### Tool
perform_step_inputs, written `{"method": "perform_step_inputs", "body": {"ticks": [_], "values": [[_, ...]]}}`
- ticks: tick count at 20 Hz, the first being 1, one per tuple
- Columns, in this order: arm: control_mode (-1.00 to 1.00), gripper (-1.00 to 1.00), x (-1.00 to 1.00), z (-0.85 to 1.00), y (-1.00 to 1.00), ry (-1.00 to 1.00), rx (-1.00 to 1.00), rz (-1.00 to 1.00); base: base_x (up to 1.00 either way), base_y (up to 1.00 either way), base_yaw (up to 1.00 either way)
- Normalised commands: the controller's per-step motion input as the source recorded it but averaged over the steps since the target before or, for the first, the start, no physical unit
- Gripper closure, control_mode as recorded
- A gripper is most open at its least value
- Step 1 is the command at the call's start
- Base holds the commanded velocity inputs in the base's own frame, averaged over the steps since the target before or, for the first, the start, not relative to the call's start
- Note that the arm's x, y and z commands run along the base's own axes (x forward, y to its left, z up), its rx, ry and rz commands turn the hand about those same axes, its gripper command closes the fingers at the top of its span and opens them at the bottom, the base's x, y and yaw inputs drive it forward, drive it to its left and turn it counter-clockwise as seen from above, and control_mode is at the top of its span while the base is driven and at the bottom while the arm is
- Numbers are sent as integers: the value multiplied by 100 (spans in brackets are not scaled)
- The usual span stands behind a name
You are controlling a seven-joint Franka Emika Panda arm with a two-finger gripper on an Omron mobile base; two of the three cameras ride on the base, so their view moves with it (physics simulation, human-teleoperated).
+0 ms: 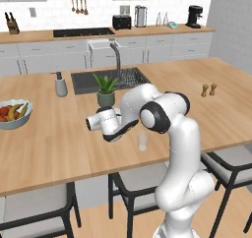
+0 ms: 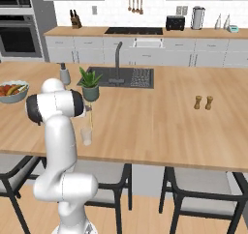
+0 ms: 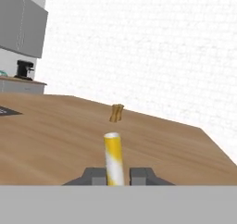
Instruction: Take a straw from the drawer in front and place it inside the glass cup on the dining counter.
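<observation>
The tool (image 3: 115, 176) was clamped on the straw (image 3: 114, 158), its two fingertips (image 3: 95, 176) pressed against the upper part of the pale-yellow stick, whose top end stood up between them. From the right base view the straw (image 2: 90, 116) hung upright just above the glass cup (image 2: 86, 136), which stood on the light-wood worktop (image 2: 160, 122) in front of the potted plant (image 2: 90, 85). The straw looked very light, thin and stiff, probably smooth enough to slip or tilt in a loose pinch, so a hold high on its shaft seemed right. The cup looked fragile and easily tipped. No brand, label or writing could be read anywhere.
</observation>
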Motion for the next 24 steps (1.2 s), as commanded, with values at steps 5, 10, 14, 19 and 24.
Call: {"method": "perform_step_inputs", "body": {"ticks": [5,10,14,19,24], "values": [[-100,100,12,-62,-20,0,0,0,0,0,0],[-100,100,-16,-9,-13,-7,0,0,0,0,0],[-100,100,-34,16,-15,-13,1,0,0,0,0],[-100,100,-34,1,-27,-7,0,0,0,0,0],[-100,100,-39,0,-29,-10,0,0,0,0,0]]}}
